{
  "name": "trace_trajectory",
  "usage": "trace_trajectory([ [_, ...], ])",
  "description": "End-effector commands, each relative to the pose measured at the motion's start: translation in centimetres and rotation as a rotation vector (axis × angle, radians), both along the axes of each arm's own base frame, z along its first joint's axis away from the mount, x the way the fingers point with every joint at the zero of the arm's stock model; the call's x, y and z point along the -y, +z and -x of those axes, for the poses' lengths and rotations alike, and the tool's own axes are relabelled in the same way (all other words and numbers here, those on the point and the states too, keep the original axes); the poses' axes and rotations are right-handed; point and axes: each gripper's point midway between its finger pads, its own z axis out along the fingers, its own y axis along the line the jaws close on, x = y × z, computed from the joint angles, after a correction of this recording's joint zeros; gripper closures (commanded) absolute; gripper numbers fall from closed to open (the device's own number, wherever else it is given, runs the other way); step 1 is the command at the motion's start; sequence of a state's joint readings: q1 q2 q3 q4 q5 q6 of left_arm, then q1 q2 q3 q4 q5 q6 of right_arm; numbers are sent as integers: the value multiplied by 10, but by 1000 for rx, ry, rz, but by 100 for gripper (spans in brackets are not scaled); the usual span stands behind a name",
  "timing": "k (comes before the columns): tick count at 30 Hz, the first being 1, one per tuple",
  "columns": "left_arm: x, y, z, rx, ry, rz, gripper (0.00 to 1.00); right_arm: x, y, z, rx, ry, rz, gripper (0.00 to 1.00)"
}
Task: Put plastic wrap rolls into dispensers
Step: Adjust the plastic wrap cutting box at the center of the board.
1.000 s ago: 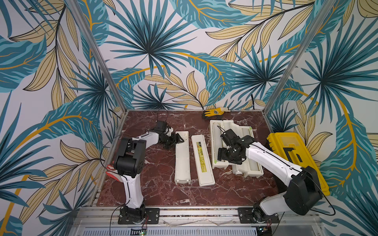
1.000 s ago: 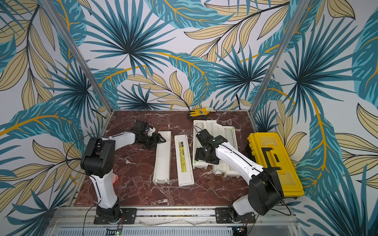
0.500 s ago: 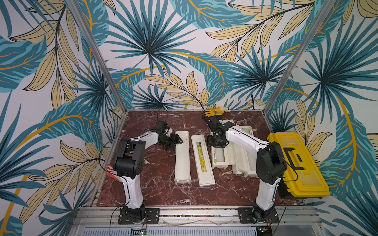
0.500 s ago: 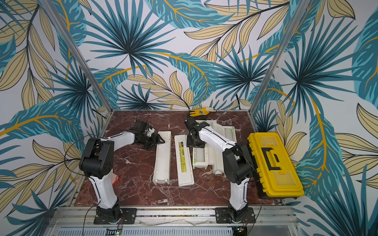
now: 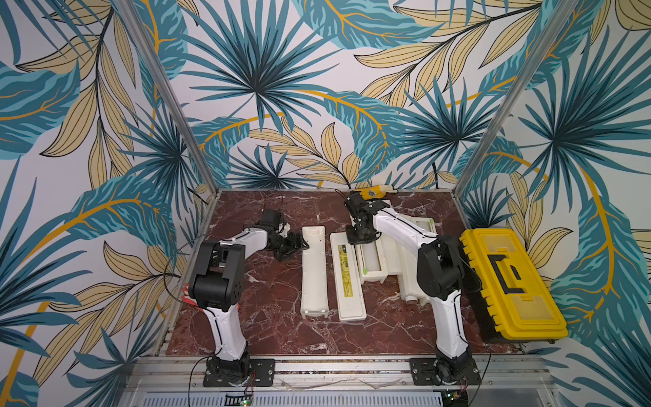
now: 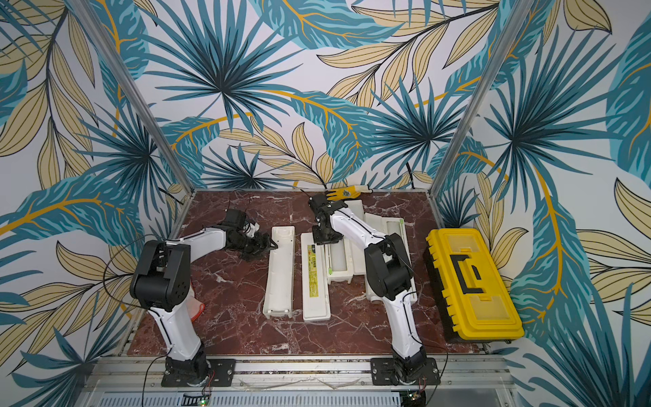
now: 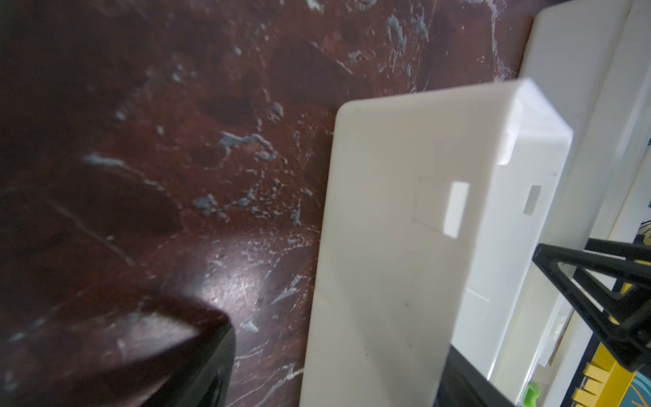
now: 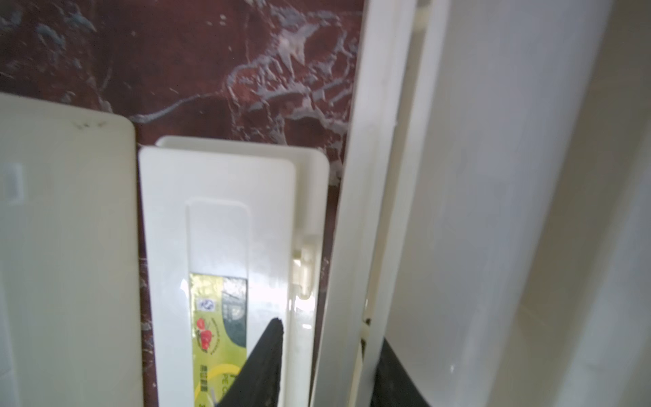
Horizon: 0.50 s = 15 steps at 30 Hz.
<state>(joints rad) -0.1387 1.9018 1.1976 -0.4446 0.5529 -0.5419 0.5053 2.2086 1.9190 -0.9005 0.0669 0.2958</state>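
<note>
Three cream dispensers lie side by side in both top views. The plain one (image 5: 313, 271) (image 6: 280, 271) is leftmost. My left gripper (image 5: 299, 246) (image 7: 334, 352) stands open astride its far end (image 7: 405, 211), one finger (image 7: 197, 352) apart from it. The labelled dispenser (image 5: 347, 278) (image 8: 218, 211) is closed. The third dispenser (image 5: 382, 273) (image 6: 348, 271) is open with a plastic wrap roll (image 5: 371, 255) inside. My right gripper (image 5: 359, 236) (image 8: 331, 331) is part open astride its thin left wall (image 8: 352, 211) at the far end. A second roll's end (image 5: 409, 300) shows under the right arm.
A yellow toolbox (image 5: 510, 282) stands along the right wall. A yellow glove (image 5: 370, 192) lies at the back wall. More open cream box parts (image 5: 422, 225) lie beneath the right arm. A red item (image 5: 186, 299) sits by the left arm's base.
My right gripper has travelled from the open dispenser's middle to its far end and partly closed astride the wall. The left gripper has stayed by the plain dispenser.
</note>
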Motion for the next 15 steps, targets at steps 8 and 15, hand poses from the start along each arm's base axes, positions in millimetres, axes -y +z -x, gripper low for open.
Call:
trace_trajectory([
  [8,-9,-10,14,-39,10,-23,18,-29,2,-32,23,145,-11,48],
  [15,-8,-9,14,-36,7,-19,18,0,43,-4,64,15,19,19],
])
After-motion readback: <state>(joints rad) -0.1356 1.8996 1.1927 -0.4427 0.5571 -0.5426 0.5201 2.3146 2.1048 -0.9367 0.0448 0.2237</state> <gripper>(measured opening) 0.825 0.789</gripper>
